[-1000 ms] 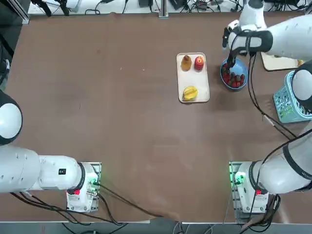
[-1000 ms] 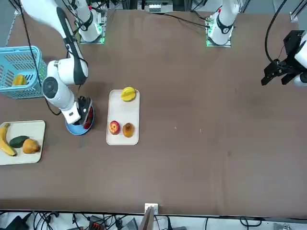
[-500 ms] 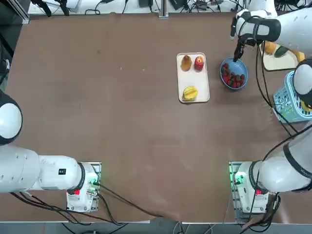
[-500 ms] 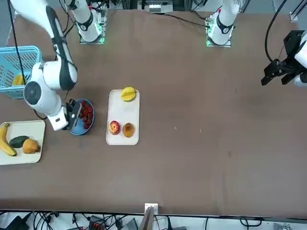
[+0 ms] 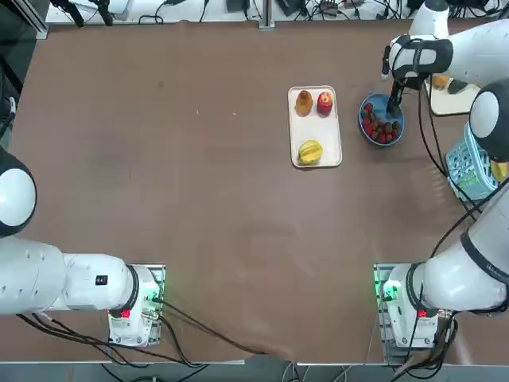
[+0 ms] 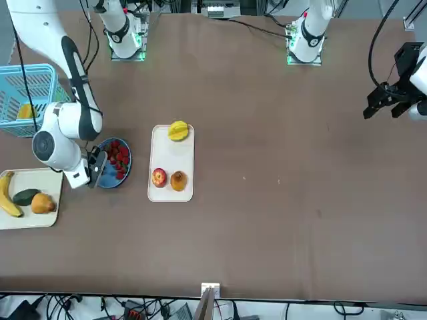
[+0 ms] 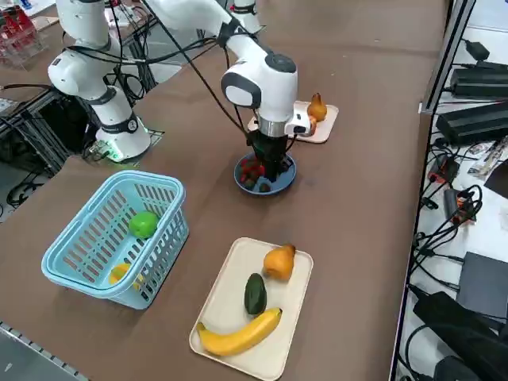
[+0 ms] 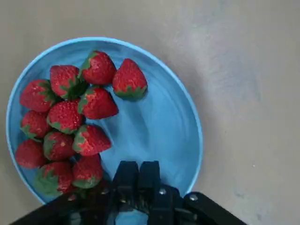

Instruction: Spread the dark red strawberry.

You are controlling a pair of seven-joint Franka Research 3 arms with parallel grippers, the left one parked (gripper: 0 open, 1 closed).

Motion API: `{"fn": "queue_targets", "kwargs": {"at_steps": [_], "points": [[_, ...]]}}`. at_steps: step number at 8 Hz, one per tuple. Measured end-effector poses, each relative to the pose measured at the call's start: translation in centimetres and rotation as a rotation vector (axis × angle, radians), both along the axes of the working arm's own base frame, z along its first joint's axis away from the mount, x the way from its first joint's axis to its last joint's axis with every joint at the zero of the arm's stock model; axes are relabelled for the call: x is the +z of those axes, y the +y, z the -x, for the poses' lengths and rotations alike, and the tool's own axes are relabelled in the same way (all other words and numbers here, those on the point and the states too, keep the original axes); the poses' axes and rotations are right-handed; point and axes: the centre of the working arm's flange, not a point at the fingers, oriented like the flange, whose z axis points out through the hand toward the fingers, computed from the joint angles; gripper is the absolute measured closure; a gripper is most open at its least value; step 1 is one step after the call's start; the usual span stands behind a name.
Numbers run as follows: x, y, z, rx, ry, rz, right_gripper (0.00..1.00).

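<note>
Right gripper (image 8: 138,183) jaws closed, over blue bowl (image 8: 183,117) bare side.

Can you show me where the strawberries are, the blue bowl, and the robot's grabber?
strawberries (image 8: 70,122), right wrist view, middle of the pile.
blue bowl (image 8: 159,126), right wrist view, bare inside floor.
right gripper (image 8: 138,176), right wrist view, where its shut fingers meet, above the bowl.

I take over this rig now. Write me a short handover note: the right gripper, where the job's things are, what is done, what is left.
Right gripper: fingers shut, holding nothing, low over the edge of the blue bowl that faces the fruit tray with the banana.
Strawberries: all in the bowl, bunched against one side; the other half is bare. One lies slightly apart.
Done: no spreading to see.
Left: spread the berries across the bowl.
</note>
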Motion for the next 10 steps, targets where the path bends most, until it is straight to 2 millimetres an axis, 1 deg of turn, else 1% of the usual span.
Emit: {"fn": "queue_targets", "kwargs": {"at_steps": [1, 2, 3, 4, 5, 6, 7, 8, 9, 10], "points": [[-0.1, 0.0, 0.0, 0.002, 0.001, 0.0, 0.73], [0.3, 0.0, -0.3, 0.003, -0.007, -0.001, 0.56], [1.3, 0.4, -0.6, 0.007, -0.012, -0.004, 0.38], [3.0, 0.8, -0.7, 0.004, -0.001, -0.012, 0.17], [5.1, 1.2, -0.6, -0.013, 0.015, -0.025, 0.04], [7.0, 1.5, -0.2, -0.046, 0.026, -0.037, 0.04], [8.2, 1.7, 0.5, -0.097, 0.035, -0.038, 0.04], [8.5, 1.9, 1.6, -0.152, 0.043, -0.033, 0.04], [7.9, 1.8, 2.9, -0.19, 0.05, -0.028, 0.04], [6.9, 1.7, 4.1, -0.207, 0.043, -0.027, 0.04]]}}
